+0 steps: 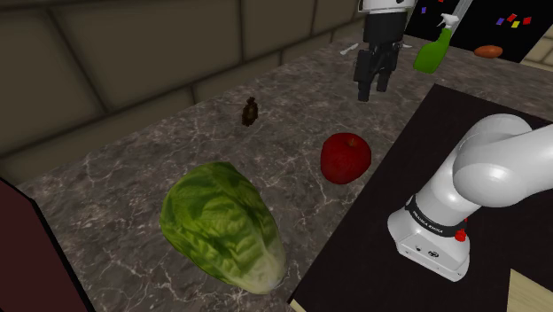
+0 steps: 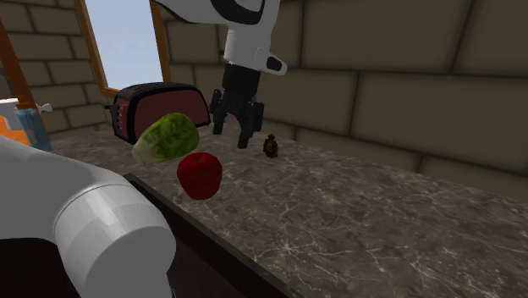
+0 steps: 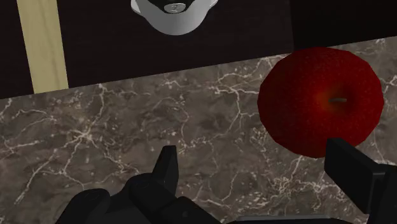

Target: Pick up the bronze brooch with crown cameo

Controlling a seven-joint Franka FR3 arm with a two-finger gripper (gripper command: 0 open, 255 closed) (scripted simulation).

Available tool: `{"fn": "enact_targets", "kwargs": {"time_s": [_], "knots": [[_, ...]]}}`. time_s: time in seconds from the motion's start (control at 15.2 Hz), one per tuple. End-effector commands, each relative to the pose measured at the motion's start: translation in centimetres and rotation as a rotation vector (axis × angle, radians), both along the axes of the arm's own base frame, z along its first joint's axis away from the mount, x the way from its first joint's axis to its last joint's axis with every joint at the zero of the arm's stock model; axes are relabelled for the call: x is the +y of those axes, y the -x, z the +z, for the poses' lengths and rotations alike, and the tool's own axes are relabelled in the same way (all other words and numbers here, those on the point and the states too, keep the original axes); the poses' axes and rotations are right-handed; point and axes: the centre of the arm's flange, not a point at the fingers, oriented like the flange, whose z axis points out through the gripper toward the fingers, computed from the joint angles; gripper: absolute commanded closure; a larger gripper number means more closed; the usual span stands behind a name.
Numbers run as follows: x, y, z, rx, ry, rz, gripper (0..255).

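Starting at the shoulder view's left, one head of green lettuce [image 1: 221,226] lies on the dark marbled counter [image 1: 115,177]. Next comes the one brooch [image 1: 251,111], a small dark-brown piece resting on the counter near the block wall [image 1: 133,53], well apart from the lettuce. To its right sits one red apple [image 1: 346,157], close to the edge of the black stand [image 1: 443,115]. Above and beyond the apple hangs the gripper [image 1: 373,87], off the surface, its two black fingers spread apart with nothing between them. In the wrist view the apple lies close beside one finger [image 3: 167,167], touching neither. Further right stands one green spray bottle [image 1: 434,53]; whether it has anything in it cannot be told. Past it lies one small orange-red thing [image 1: 488,50], perhaps a piece of food. In the second exterior view one dark-red toaster [image 2: 161,108] stands behind the lettuce, and the brooch lies just right of the gripper.
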Motion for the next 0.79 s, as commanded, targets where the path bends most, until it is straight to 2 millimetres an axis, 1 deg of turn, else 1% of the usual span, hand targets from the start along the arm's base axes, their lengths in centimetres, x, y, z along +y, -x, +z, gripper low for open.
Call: {"fn": "enact_targets", "kwargs": {"time_s": [0.0, 0.73], "knots": [[0.0, 0.0, 0.0, 0.000, 0.000, 0.000, 0], [5.5, -12.4, -3.6, -0.039, 0.020, 0.001, 0]]}}
